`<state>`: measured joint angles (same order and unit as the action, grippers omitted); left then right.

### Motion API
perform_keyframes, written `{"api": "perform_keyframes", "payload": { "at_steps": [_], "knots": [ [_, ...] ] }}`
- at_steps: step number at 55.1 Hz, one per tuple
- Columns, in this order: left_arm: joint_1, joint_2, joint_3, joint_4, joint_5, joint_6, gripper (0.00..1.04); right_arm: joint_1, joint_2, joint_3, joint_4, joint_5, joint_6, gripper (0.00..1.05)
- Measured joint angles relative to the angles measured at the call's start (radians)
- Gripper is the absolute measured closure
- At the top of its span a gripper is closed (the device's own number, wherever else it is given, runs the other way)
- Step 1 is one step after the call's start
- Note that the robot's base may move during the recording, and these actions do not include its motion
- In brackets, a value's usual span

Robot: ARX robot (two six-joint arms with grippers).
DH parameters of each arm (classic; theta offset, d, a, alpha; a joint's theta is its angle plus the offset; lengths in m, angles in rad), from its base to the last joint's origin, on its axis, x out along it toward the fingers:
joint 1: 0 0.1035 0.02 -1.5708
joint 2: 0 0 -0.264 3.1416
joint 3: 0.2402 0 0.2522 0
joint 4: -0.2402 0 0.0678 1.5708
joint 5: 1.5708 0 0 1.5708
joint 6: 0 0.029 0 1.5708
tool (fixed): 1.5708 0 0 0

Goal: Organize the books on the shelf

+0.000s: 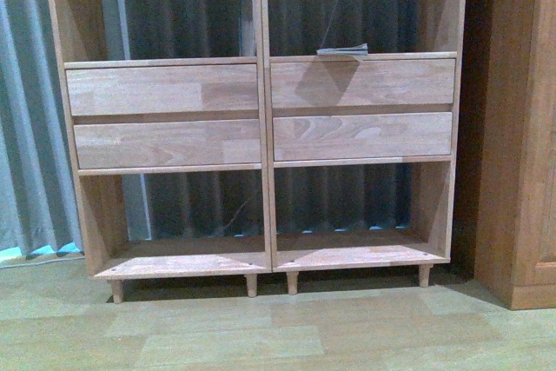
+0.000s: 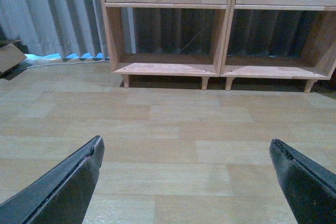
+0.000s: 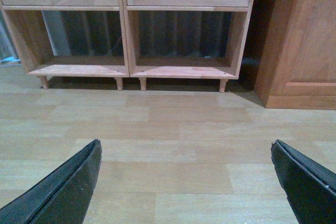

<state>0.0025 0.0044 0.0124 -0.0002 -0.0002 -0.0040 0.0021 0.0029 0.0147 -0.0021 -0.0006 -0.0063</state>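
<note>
Matt, light-wood shelf (image 1: 261, 162), its boards finger-jointed and plainly grained, with smooth drawer fronts. The floor (image 1: 278, 327) is pale wood-look planking with a faint sheen. A grey curtain (image 1: 30, 128) of soft pleated cloth hangs behind. The thin booklet (image 1: 342, 49) looks like paper. The cabinet (image 1: 521, 128) is darker, orange-brown wood with a smooth finish. The left claw (image 2: 185, 144) and right claw (image 3: 187, 144) are dull black, their edges slightly scuffed.
</note>
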Motion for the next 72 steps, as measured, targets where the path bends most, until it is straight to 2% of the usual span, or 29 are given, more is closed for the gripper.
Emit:
{"api": "perform_keyframes", "payload": {
  "at_steps": [72],
  "knots": [
    [0.000, 0.000, 0.000, 0.000, 0.000, 0.000, 0.07, 0.000, 0.000, 0.000, 0.000, 0.000, 0.000, 0.07]
  ]
}}
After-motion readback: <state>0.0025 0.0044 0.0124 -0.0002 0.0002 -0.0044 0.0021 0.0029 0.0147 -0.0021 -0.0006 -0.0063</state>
